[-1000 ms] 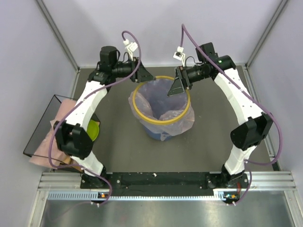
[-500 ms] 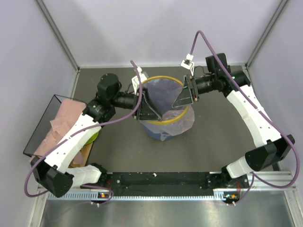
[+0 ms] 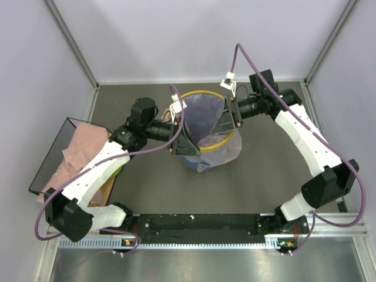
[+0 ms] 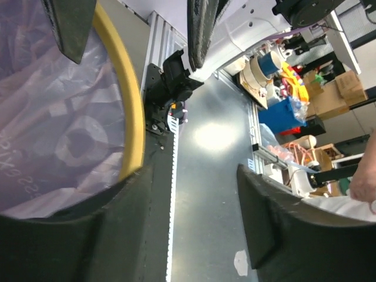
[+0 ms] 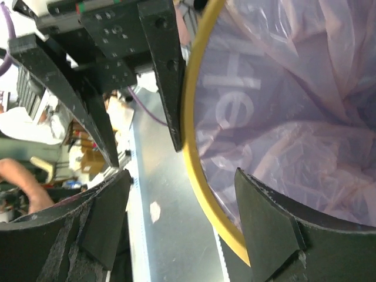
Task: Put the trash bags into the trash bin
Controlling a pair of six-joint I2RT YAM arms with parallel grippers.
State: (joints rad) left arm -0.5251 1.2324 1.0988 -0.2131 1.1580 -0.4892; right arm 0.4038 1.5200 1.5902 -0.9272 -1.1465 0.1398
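The blue trash bin (image 3: 194,163) with its yellow rim (image 3: 202,93) stands mid-table, lined by a pale pink trash bag (image 3: 207,117) that spills over its right front side. More pink trash bags (image 3: 75,154) lie heaped at the left. My left gripper (image 3: 187,143) is open at the bin's front-left rim, with nothing between its fingers (image 4: 276,226); the rim (image 4: 128,111) and bag (image 4: 47,123) lie beside its left finger. My right gripper (image 3: 222,124) is open at the right rim, and its fingers (image 5: 276,229) stand either side of the yellow rim (image 5: 191,147), beside the lettered bag (image 5: 288,106).
The heap of bags lies on a black tray (image 3: 44,167) at the table's left edge. The arms' bases and a metal rail (image 3: 200,223) run along the near edge. Grey walls close in the left, back and right sides.
My left gripper has swung from behind the bin to its front-left rim. My right gripper has moved nearer, onto the right rim.
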